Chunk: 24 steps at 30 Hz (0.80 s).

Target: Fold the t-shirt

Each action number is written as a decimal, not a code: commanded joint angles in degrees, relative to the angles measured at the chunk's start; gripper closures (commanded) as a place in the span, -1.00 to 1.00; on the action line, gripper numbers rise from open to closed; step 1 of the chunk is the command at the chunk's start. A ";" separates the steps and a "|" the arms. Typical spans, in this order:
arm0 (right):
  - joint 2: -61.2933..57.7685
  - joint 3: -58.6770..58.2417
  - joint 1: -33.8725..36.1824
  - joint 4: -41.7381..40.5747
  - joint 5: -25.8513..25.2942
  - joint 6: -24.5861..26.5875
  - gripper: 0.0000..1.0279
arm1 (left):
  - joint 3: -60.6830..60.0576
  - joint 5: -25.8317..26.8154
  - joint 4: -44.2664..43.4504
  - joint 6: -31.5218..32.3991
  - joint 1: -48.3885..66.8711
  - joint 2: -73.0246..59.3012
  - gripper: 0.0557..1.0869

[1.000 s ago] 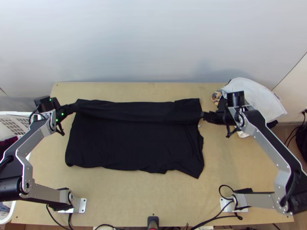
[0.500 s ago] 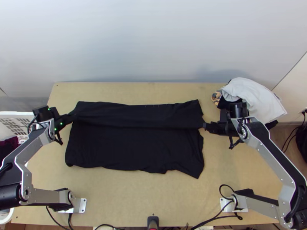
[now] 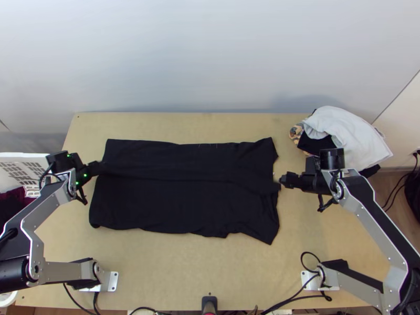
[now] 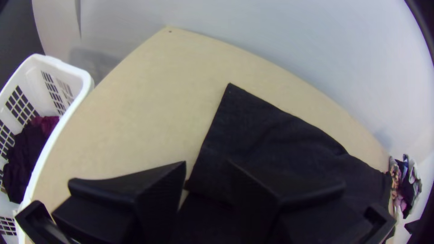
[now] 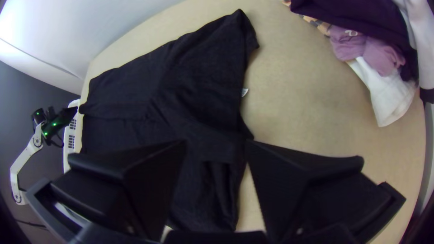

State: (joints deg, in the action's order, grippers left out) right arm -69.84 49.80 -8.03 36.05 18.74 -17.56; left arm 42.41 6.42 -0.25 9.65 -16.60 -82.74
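The black t-shirt (image 3: 184,199) lies partly folded on the surface (image 3: 173,273). Left gripper (image 3: 101,168) and right gripper (image 3: 281,182) have fingers parted at its opposite sides.

Basket (image 3: 21,157) L — t-shirt (image 3: 184,205) mid — clothes (image 3: 349,136) R

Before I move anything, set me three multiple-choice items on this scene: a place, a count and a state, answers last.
1. Where does the black cloth T-shirt lie?
A) In a basket
B) On the light wooden table
C) On the floor

2. How many robot arms with silver-grey links and black joints stand there?
A) Two
B) One
C) Four

3. How do the wide flat black fingers of the right gripper stand?
A) Closed together
B) Shut on a sleeve
C) Open

1: B, the top view shows wood all around the shirt.
2: A, one base stands lower left, another lower right.
3: C, the right wrist view shows a wide gap between the tips.
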 commanded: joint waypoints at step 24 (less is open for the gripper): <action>8.94 0.82 -5.33 12.37 0.24 -1.86 -0.93 | -4.01 1.23 45.25 -23.71 -8.01 17.26 -0.76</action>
State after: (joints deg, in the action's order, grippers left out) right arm -61.89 51.20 -10.37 46.06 18.98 -19.27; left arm 40.56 7.53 38.48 -7.90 -22.65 -67.05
